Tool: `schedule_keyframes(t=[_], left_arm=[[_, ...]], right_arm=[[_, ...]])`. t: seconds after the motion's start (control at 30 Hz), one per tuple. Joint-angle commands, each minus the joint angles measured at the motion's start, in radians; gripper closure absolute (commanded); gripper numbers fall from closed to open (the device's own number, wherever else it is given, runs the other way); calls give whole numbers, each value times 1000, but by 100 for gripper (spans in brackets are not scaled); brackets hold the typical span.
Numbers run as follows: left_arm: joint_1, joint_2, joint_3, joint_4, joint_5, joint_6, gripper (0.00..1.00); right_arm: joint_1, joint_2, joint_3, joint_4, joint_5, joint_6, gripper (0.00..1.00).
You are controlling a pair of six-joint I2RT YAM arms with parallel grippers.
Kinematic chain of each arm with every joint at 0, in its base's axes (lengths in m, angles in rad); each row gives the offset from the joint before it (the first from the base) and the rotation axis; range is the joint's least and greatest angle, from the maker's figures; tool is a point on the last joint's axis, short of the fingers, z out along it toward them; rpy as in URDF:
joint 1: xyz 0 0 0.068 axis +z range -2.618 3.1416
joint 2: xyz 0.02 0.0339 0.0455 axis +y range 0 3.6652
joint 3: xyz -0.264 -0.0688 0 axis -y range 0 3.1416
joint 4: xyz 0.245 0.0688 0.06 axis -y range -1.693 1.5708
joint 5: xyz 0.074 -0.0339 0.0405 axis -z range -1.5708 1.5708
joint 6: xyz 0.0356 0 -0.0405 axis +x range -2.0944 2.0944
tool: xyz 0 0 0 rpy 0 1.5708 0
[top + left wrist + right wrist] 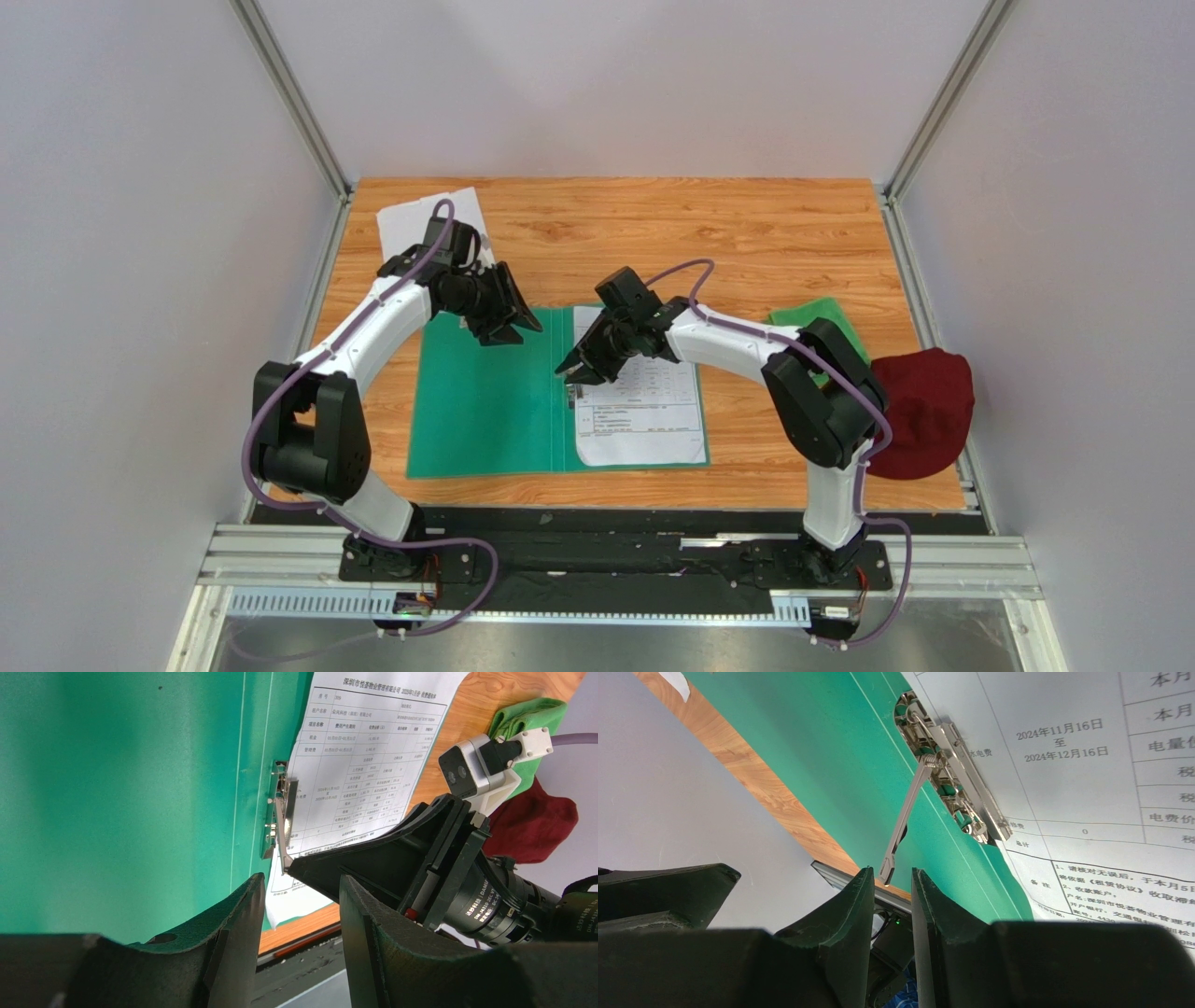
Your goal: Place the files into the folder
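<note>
You had the left arm (351, 336) bent up at the elbow and reaching forward, the left gripper (508, 322) turned toward the right, its fingers (231, 938) apart. The right arm (744, 343) stretched to the left, the right gripper (578, 368) tilted downward, its fingers (843, 924) only narrowly apart.

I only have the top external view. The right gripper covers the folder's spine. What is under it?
Observer: A metal clip on the folder spine. In the right wrist view its lever stands raised.
Operator: Is the right gripper clamped on that lever?
Observer: Not visibly. The right gripper has its fingers slightly apart, and the lever's tip sits at that gap.
Operator: Is the left gripper holding anything?
Observer: No. The left wrist view shows the left gripper open over the green cover, with nothing between its fingers.
</note>
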Motion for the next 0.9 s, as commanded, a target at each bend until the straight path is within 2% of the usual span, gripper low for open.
schedule_keyframes(t=[0.0, 0.17, 0.2, 0.23, 0.4, 0.43, 0.47, 0.63, 0.77, 0.87], left_arm=[[6, -21, 30, 23, 23, 15, 48], [6, -18, 27, 26, 29, 18, 48], [6, -16, 26, 28, 29, 19, 48], [6, -16, 24, 29, 31, 19, 48], [6, -13, 26, 31, 40, 24, 48], [6, -13, 24, 34, 40, 24, 48], [6, -13, 24, 40, 42, 24, 48], [-5, 36, -25, 135, 101, 19, 50], [-66, 123, -33, 239, 85, -23, 59], [-88, 203, -16, 272, 63, -39, 61]], right_arm=[[9, -17, -2, 42, -7, 39, 72], [16, -5, -11, 65, -24, 59, 76], [14, -3, -13, 75, -27, 65, 83], [14, -2, -14, 78, -27, 67, 84], [16, 2, -19, 78, -29, 71, 87], [16, 1, -20, 78, -29, 68, 96], [16, -2, -29, 75, -27, 67, 99], [16, -25, -95, 91, -30, 25, 100], [9, -22, -158, 130, -33, -34, 100], [9, -18, -163, 104, -21, -108, 100]])
